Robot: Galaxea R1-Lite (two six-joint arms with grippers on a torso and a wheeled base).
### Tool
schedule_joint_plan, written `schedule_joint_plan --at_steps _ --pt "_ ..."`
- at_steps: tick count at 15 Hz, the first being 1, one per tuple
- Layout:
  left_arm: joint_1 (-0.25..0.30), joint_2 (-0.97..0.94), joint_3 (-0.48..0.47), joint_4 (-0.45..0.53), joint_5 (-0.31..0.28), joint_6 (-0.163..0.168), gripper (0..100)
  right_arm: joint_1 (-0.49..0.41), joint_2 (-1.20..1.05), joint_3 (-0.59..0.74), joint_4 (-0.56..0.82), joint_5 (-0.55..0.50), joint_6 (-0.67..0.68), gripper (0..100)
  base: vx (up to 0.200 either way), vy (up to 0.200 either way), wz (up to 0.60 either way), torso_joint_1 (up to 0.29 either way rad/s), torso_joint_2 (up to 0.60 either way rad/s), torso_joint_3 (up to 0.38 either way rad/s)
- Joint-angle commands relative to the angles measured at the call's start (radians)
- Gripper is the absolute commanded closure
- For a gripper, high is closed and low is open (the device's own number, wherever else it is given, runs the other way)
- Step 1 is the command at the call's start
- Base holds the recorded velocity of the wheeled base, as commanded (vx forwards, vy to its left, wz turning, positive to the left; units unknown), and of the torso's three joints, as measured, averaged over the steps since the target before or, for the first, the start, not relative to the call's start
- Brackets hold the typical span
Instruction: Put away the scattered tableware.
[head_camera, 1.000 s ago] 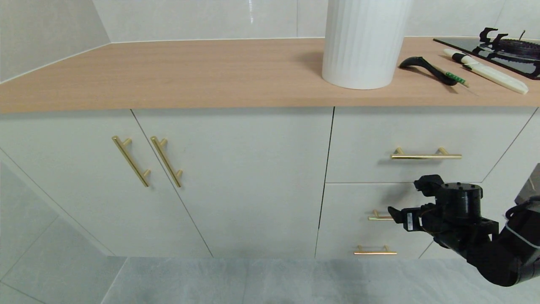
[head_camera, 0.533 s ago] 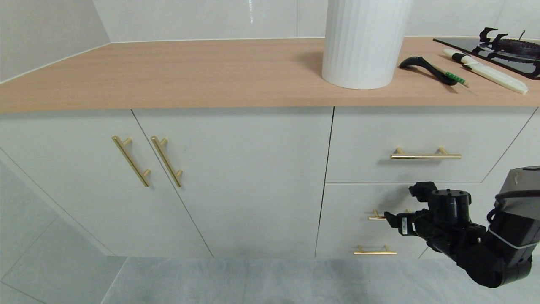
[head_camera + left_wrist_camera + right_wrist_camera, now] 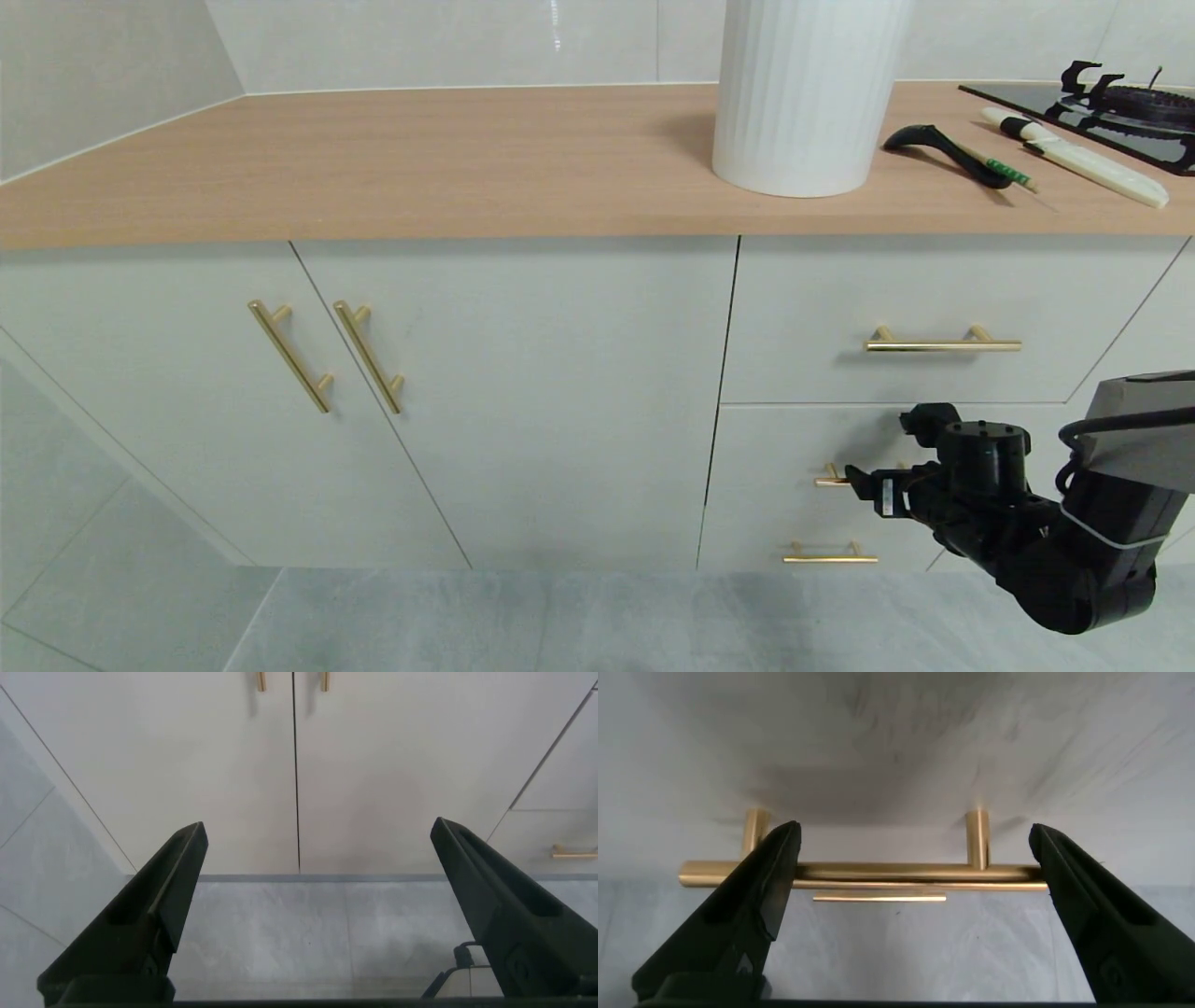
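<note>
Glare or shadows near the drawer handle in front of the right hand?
Right wrist view: dark shadow on the drawer above the handle, light glint along it. Head view: glare streak on the wall tile, vase shadow on the counter, both far from the handle.

Bright even light, glare streak on wall tiles (image 3: 556,21), soft shadow left of white container (image 3: 805,103).

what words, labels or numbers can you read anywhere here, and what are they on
No text can be read.
Too small to read: print on the white sticker on the right gripper.
Too small to read: pale marks on the green-banded utensil lying on the counter.
No text at all: the white ribbed container and the drawer fronts.
</note>
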Motion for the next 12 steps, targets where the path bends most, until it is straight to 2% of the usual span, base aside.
schedule_joint_plan --at_steps 1,7,11,12 --pt "0.0 0.001 0.0 0.0 0.0 0.0 0 0.001 0.012 0.003 0.001 0.0 -0.002 0 0.0 0.0 0.0 0.0 0.0 0.0" --pt "0.0 0.001 0.0 0.0 0.0 0.0 0 0.001 0.008 0.018 0.015 0.002 -0.007 0 0.0 0.0 0.0 0.0 0.0 0.0" --pt "0.0 0.001 0.0 0.0 0.0 0.0 0 0.001 -0.057 0.056 0.09 0.014 -0.039 0 0.0 0.0 0.0 0.0 0.0 0.0" --pt "0.0 0.001 0.002 0.0 0.0 0.0 0 -0.001 -0.13 0.086 0.142 0.034 -0.065 0 0.0 0.0 0.0 0.0 0.0 0.0"
